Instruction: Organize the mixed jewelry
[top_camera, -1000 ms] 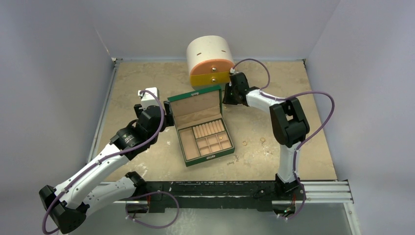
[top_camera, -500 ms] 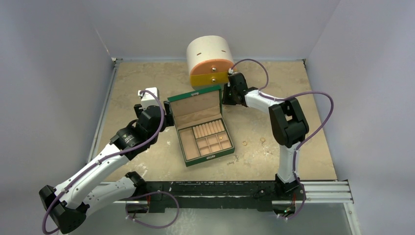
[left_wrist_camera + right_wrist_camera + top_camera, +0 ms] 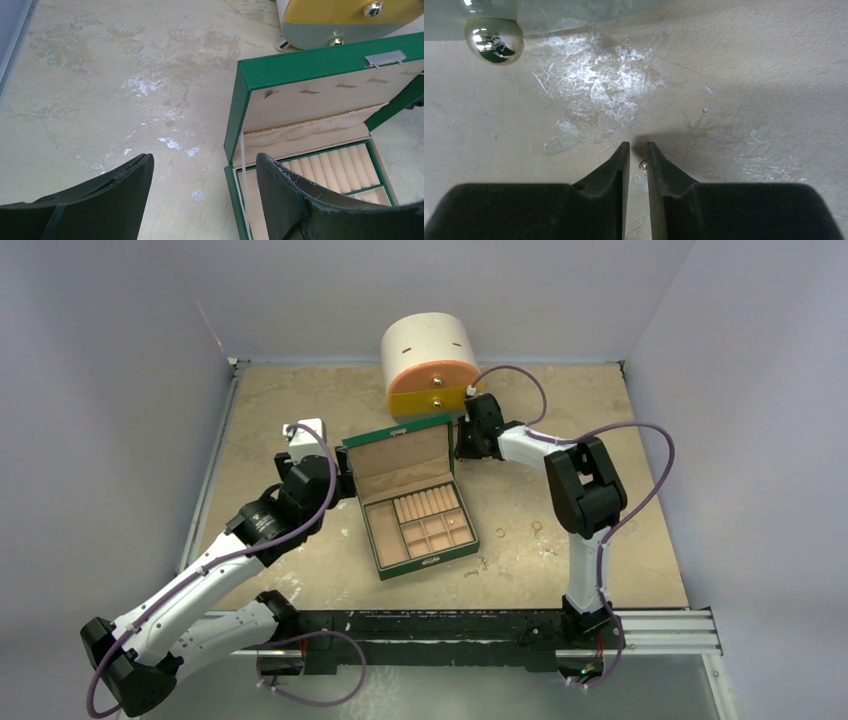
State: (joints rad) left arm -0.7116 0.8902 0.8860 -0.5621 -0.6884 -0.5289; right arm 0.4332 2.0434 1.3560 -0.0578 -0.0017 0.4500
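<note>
The green box lies open mid-table, a small gold piece in one tan compartment. Two gold rings and little metallic bits lie on the table to its right. My right gripper is low over the table just right of the box lid, by the drawer chest. In the right wrist view its jaws stand a narrow gap apart around a tiny metallic bit that touches the right finger. My left gripper is wide open and empty, held high to the left of the raised lid.
The chest's chrome bottom-drawer knob sits just ahead and to the left of my right fingers. The raised lid stands between the two grippers. Walls enclose the table on the left, back and right.
My right arm's elbow has shifted slightly left, with the gripper staying low beside the lid. The left arm and the box have not moved.
</note>
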